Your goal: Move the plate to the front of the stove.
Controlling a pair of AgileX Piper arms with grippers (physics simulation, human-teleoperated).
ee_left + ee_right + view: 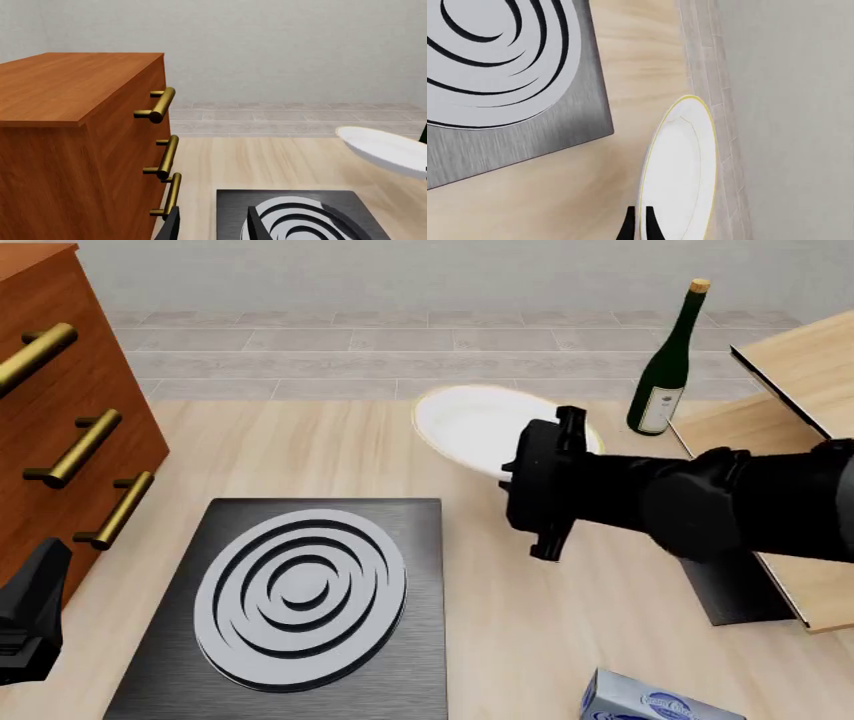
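Note:
The white plate [467, 422] with its thin gold rim hangs tilted above the table, beyond the stove's far right corner. My right gripper [518, 468] is shut on its near rim. The right wrist view shows the plate [684, 165] edge-on, with the two dark fingers [627, 229] pinching the rim. The stove [414, 590], a black slab with silver-grey rings, lies at the front left of the table. My left gripper [213, 225] is open and holds nothing, low beside the stove's left edge. From there the plate [387, 147] shows in the air.
A wooden drawer cabinet [54, 390] with brass handles stands at the left, close to the stove. At the back right stands a green wine bottle [663, 370], with a wooden board [801, 370] beside it. A black mat [734, 590] lies under the right arm. A blue-white carton [654, 705] sits at the front.

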